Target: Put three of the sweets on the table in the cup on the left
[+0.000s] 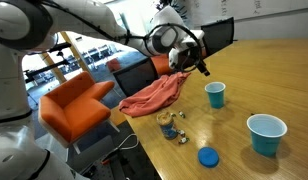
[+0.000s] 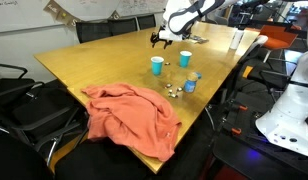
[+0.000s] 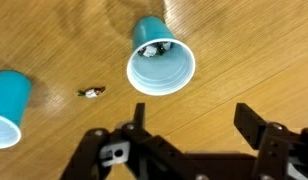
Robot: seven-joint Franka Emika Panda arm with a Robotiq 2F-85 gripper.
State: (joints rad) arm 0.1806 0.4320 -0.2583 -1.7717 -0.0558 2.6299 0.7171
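My gripper (image 3: pixel 194 130) is open and empty, held above the table (image 3: pixel 244 60); it also shows in both exterior views (image 1: pixel 194 55) (image 2: pixel 162 38). The small teal cup (image 3: pixel 161 62) stands upright just ahead of the fingers, with a sweet (image 3: pixel 152 47) inside; it shows in both exterior views (image 1: pixel 215 94) (image 2: pixel 157 65). One sweet (image 3: pixel 91 92) lies on the wood beside it. Several more sweets (image 1: pixel 172 126) (image 2: pixel 174 90) lie in a cluster near the cloth.
A wider-looking teal cup (image 1: pixel 266 133) (image 3: pixel 6 105) stands apart. A flat blue disc (image 1: pixel 207 156) lies near the table edge. A red cloth (image 1: pixel 154 95) (image 2: pixel 134 115) drapes over the edge. A small clear jar (image 2: pixel 185 58) stands nearby. Chairs surround the table.
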